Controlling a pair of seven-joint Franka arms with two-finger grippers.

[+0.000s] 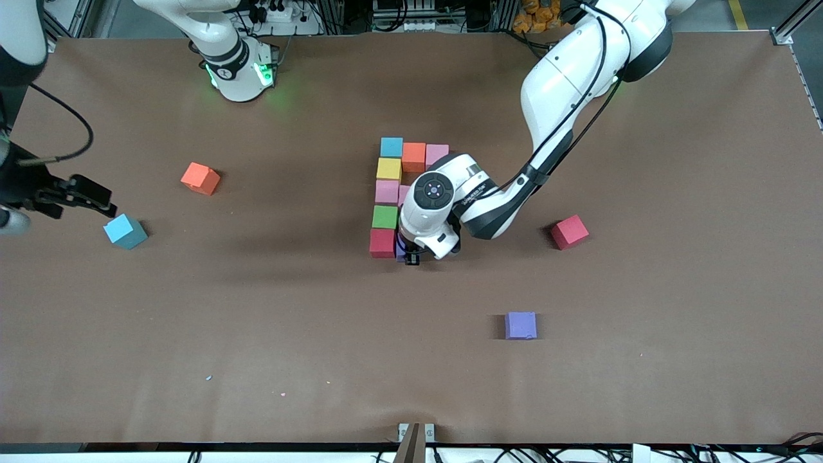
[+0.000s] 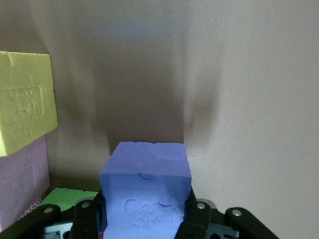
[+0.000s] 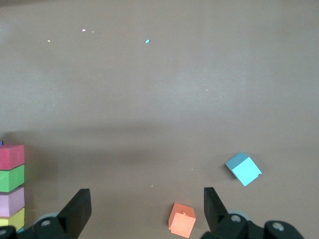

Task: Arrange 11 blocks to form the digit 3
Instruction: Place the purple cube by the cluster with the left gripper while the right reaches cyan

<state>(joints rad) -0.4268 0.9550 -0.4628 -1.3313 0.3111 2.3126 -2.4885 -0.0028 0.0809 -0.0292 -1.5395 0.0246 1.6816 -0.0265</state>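
Observation:
The partly built digit 3 stands mid-table: blue (image 1: 391,146), orange (image 1: 413,156) and pink (image 1: 436,154) blocks in a row, then yellow (image 1: 388,168), pink (image 1: 387,191), green (image 1: 384,217) and red (image 1: 382,242) in a column. My left gripper (image 1: 411,255) is shut on a purple block (image 2: 147,189), low beside the red block. The yellow (image 2: 25,109) and green (image 2: 70,196) blocks show alongside in the left wrist view. My right gripper (image 3: 147,209) hangs open with nothing in it over the right arm's end, near a loose orange block (image 3: 182,220).
Loose blocks lie about: orange (image 1: 200,178) and light blue (image 1: 125,231) toward the right arm's end, red (image 1: 569,231) toward the left arm's end, purple (image 1: 520,325) nearer the front camera. The left arm's wrist hides part of the digit's middle row.

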